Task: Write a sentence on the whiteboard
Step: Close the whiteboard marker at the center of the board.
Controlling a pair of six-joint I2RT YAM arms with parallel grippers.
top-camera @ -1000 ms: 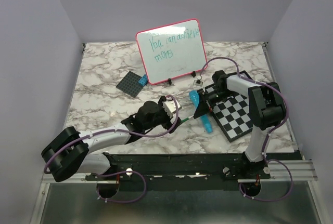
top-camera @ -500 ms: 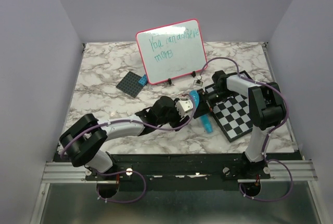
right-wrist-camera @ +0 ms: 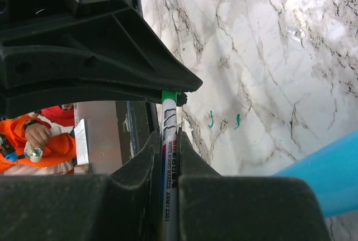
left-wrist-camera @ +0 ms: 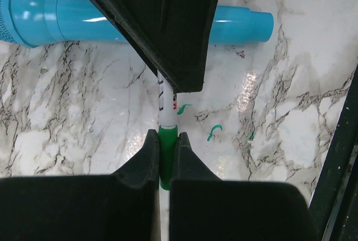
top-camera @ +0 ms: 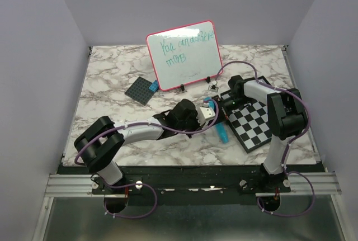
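- The whiteboard (top-camera: 202,62) stands propped at the back middle of the counter (top-camera: 112,101), well apart from both arms. The sentence (top-camera: 184,46) already crosses it in two green lines.
- The left gripper (left-wrist-camera: 166,138) is clamped on the green end of the marker (left-wrist-camera: 164,98), low over the counter.
- The right gripper (right-wrist-camera: 168,140) is closed round the white barrel of that same marker, just left of the checkered board (top-camera: 253,123).
- With the writing up, this reads as capping the pen, or passing it across. The next move calls for a straight push or pull along the barrel, with one gripper holding firm.
- The overhead view hides the marker between the two grippers. The wrist views show it, plus stray green marks (left-wrist-camera: 214,132) and the blue tube (left-wrist-camera: 240,26) — but not the board.
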